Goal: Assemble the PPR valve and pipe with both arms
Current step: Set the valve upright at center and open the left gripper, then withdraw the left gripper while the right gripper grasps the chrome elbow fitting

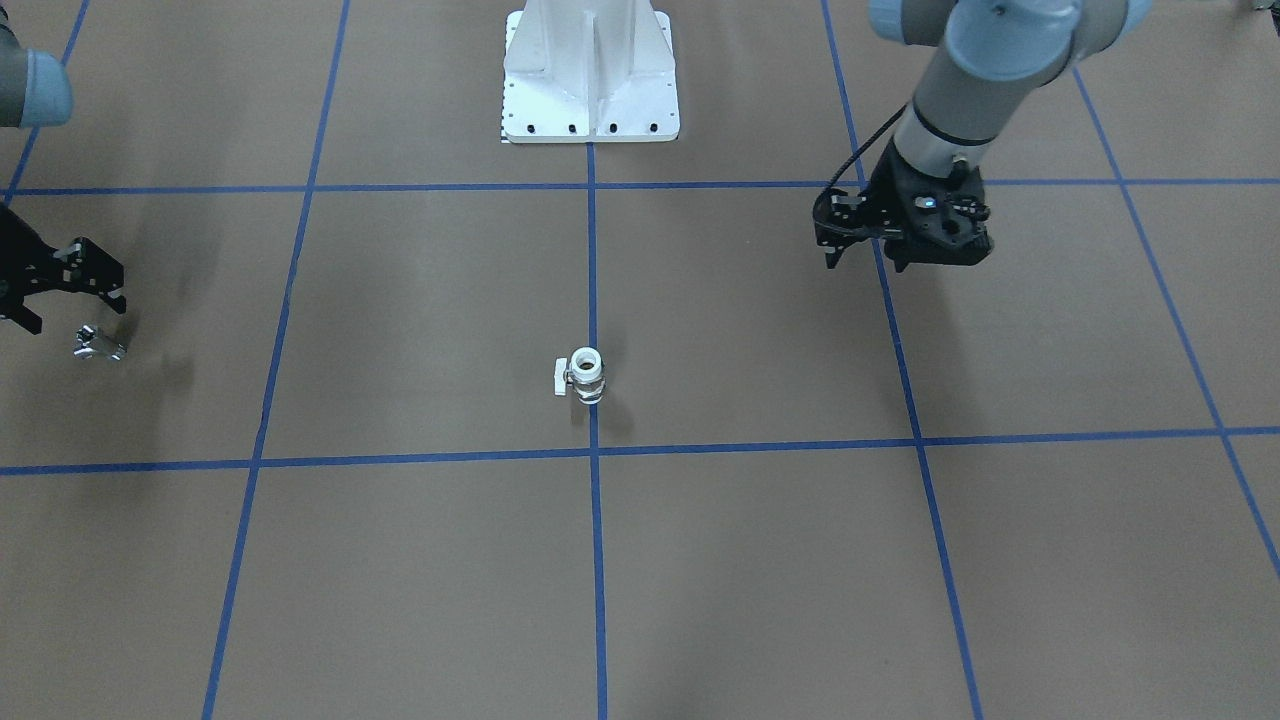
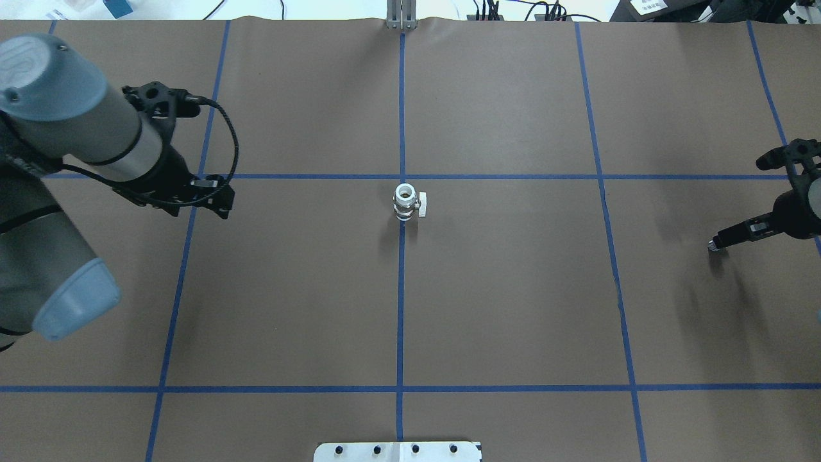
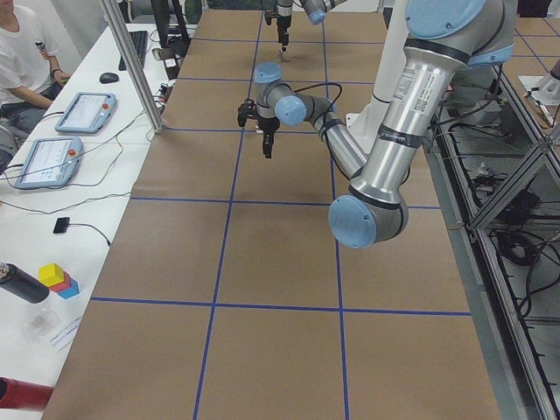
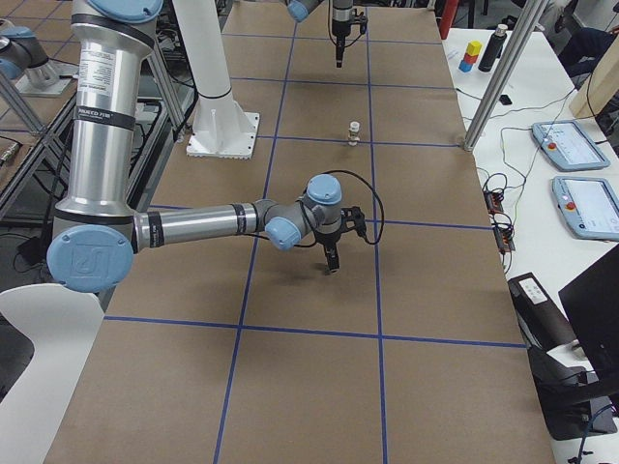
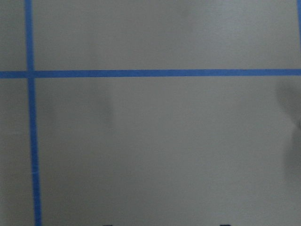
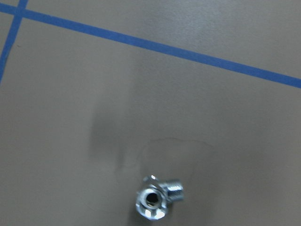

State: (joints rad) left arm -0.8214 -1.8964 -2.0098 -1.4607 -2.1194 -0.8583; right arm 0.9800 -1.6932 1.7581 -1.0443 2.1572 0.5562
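Observation:
The PPR valve (image 1: 583, 373) stands upright on the centre blue line, white ring end up and its side handle out; it also shows in the overhead view (image 2: 406, 202). The pipe (image 1: 98, 343), a small shiny metal elbow, lies on the paper on the robot's far right and shows low in the right wrist view (image 6: 157, 197). My right gripper (image 1: 75, 315) hovers open just above and beside the pipe, touching nothing. In the overhead view the pipe (image 2: 713, 246) peeks out at the tip of a finger. My left gripper (image 1: 862, 260) hangs open and empty above the table, well away from the valve.
The table is brown paper with a blue tape grid (image 2: 402, 289). The white bolted pedestal (image 1: 590, 70) stands at the robot's side. Tablets (image 3: 66, 131) and operators sit beyond the far table edge. The left wrist view shows only paper and tape (image 5: 141, 73).

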